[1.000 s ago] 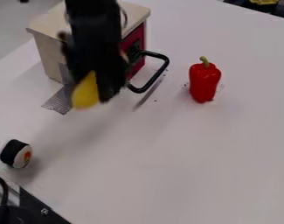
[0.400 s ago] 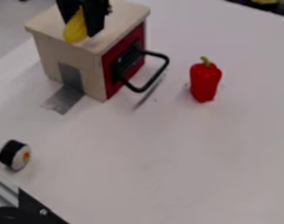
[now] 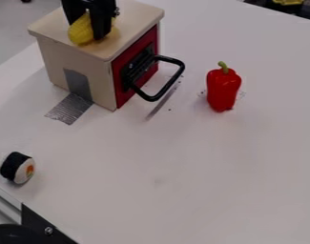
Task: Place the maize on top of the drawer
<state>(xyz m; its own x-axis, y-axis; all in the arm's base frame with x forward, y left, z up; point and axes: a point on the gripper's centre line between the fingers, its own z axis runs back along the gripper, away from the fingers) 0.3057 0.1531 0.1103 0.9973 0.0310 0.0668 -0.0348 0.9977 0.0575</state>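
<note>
Maize [image 3: 80, 31] is pinched in the tool [image 3: 87, 29], at the top of the drawer [image 3: 133, 16] and near 1 edge; its rounded shape could roll over that edge once freed, or catch on the tool and drop to the worktop [image 3: 182, 167].

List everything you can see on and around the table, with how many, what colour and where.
maize: one, yellow, on the drawer unit's top, between the gripper's fingers
drawer unit: one, pale wood with red front, upper left
handle: one, black, on the red front
tape: one strip, grey, from the unit's side onto the table
pepper: one, red with green stem, right of the handle
sushi roll: one, black and white, lower left
table: one, whitish, beneath
gripper: one, black, top left
</note>
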